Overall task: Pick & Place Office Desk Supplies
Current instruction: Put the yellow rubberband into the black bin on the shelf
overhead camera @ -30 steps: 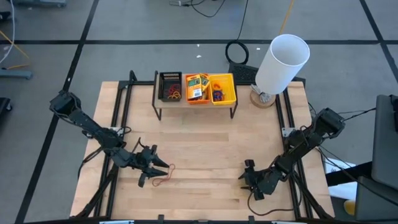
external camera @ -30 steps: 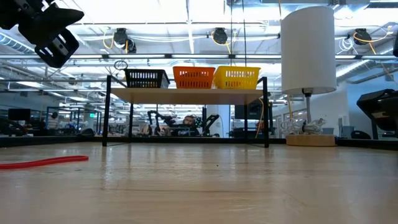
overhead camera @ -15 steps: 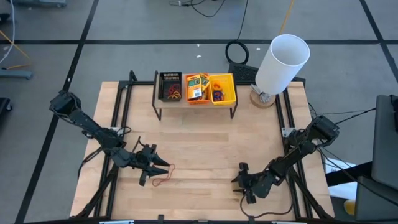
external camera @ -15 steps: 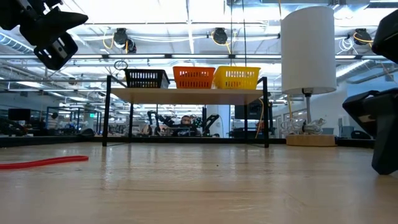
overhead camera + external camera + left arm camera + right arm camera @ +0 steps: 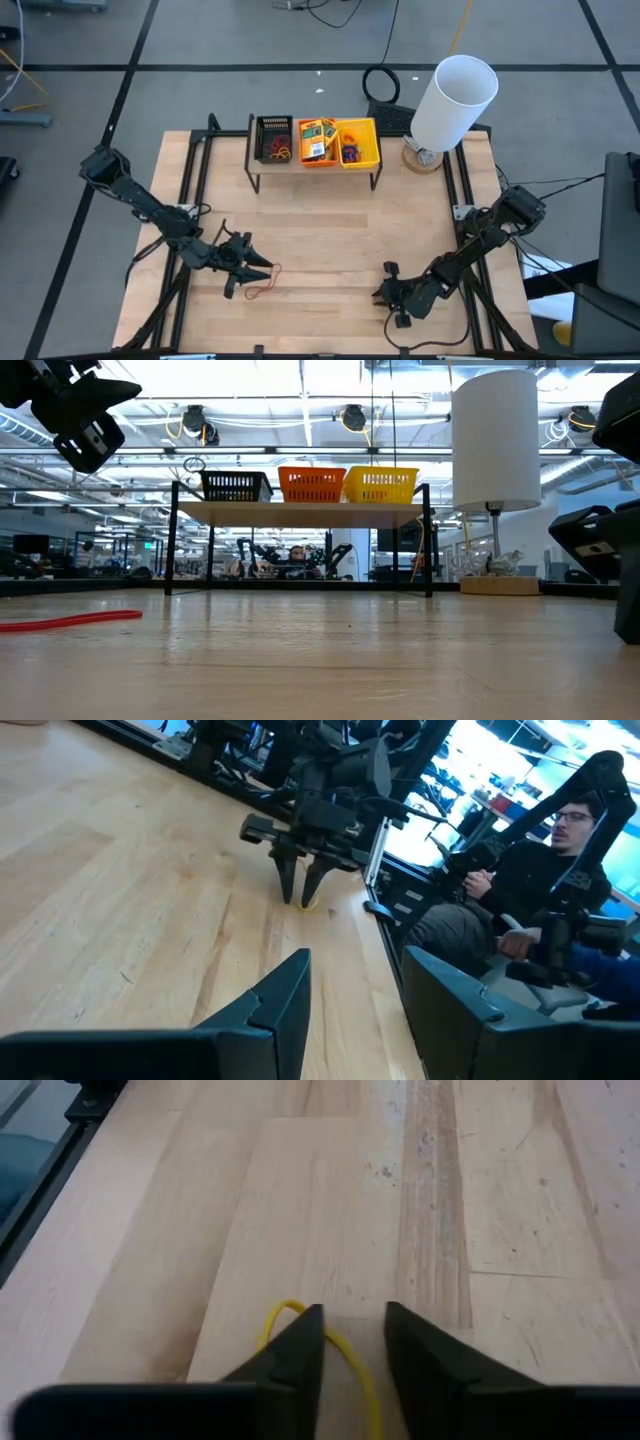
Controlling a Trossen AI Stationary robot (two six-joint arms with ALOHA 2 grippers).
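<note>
Right gripper low over the wooden table near its front edge, fingers narrowed, a yellow rubber band lying on the wood between and just under the tips. Not possible to tell if the band is already pinched; a gap between the fingers shows. In the left wrist view, same gripper seen farther off, tips pointing down to the wood with a bit of yellow at them.

Left gripper hovering above the front left part of the table, fingers apart, holding nothing. Just beside it on the wood, a red rubber band, seen also in the low view as a red strip flat on the table.

At the back, on a small rack: black bin with bands inside, orange bin with yellow packs, yellow bin with purple bands. White cylinder at the back right corner.

A seated person beyond the table edge.
</note>
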